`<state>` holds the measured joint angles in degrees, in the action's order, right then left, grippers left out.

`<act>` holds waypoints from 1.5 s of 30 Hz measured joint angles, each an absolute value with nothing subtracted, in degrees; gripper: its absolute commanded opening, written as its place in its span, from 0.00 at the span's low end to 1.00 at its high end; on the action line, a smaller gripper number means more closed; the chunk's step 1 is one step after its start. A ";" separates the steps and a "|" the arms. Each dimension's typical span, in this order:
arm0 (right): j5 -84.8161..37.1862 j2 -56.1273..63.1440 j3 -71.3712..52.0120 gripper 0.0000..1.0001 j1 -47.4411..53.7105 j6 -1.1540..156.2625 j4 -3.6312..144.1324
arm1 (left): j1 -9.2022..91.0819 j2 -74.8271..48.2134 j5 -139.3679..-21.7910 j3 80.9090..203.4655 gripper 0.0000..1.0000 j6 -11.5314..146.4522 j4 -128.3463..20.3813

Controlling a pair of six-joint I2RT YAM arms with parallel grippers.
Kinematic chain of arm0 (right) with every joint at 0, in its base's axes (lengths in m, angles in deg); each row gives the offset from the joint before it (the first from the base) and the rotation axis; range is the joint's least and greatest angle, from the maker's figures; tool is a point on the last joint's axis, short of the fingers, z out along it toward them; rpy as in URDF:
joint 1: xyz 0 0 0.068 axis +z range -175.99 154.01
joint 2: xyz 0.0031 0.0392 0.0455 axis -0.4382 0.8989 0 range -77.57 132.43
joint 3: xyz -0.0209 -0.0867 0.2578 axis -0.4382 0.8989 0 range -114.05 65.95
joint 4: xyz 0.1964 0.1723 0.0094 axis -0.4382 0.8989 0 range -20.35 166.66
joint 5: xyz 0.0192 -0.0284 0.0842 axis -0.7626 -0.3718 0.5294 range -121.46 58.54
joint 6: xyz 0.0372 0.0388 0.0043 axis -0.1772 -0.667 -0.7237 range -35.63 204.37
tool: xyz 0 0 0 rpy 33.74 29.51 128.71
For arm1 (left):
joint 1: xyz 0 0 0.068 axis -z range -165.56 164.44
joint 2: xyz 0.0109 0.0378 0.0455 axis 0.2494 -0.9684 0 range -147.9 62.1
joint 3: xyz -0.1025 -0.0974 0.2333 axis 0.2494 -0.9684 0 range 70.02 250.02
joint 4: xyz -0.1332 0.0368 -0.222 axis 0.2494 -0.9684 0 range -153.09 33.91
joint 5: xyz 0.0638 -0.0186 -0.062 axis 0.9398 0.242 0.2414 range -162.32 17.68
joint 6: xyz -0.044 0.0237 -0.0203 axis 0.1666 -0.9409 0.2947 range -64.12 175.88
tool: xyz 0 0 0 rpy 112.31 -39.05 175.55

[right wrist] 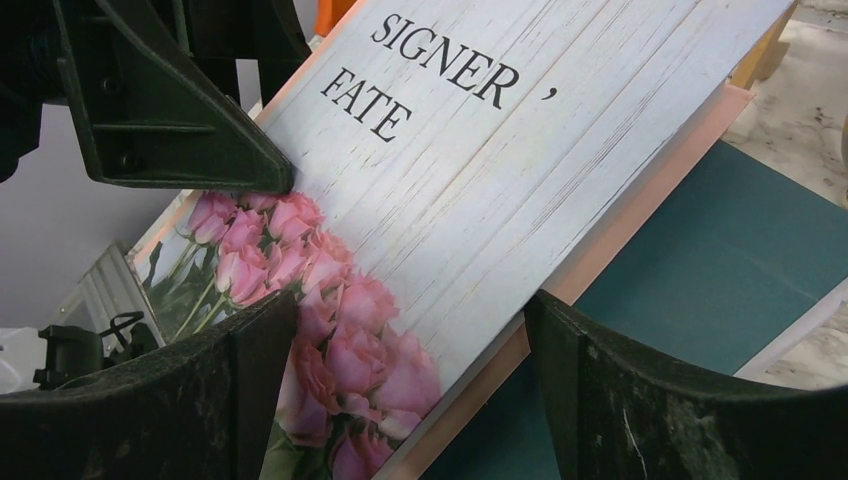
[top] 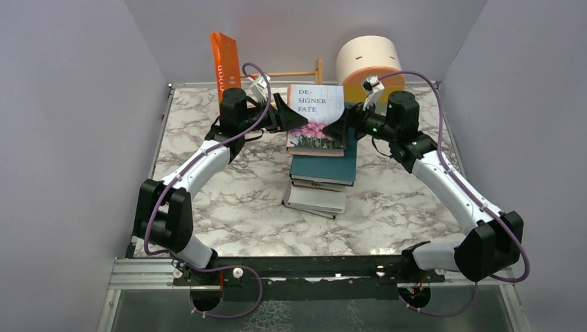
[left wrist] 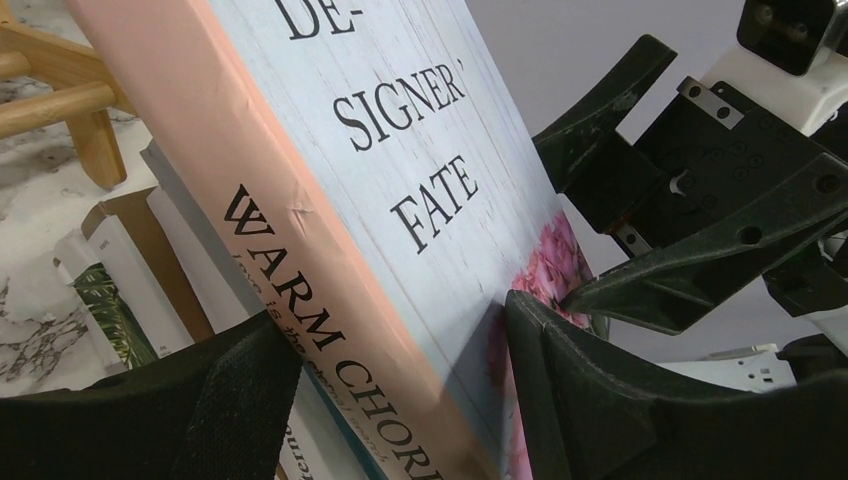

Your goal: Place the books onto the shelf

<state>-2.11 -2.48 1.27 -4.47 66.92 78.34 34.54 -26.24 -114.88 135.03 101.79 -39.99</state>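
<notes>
One pink-spined book (top: 315, 114) is held by the right gripper while the left gripper is still closing on it. The left gripper (left wrist: 400, 320) is closing across its spine edge and the right gripper (right wrist: 410, 300) holds the opposite edge. Each pair of black, wedge-shaped fingers (left wrist: 620, 400) is parted around the book. The cover is printed as whitewashed planks with pink roses. The book is held tilted over a stack (top: 320, 181), which is topped by one dark teal book (right wrist: 740, 270). Grey and white books lie below it, and their number cannot be counted. One orange book (top: 225, 63) stands upright at the left end of the light-wood shelf (top: 294, 72), whose rungs are partly hidden by the tilted book. One round cream drum (top: 369, 59) is seen beside the shelf on the marble-patterned table (top: 208, 207).
</notes>
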 measured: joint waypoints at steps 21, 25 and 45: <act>-2.35 -0.06 -2.60 0.81 -2.16 67.55 76.86 | 34.25 -27.77 -119.80 138.11 0.32 108.79 -34.63; -3.27 -0.03 -3.69 0.83 -2.00 67.97 76.55 | 34.14 -28.03 -120.57 139.97 0.10 109.40 -34.28; -18.29 -12.62 -3.12 0.93 0.27 68.62 79.26 | 22.74 -28.31 -117.07 152.12 0.00 105.14 -41.23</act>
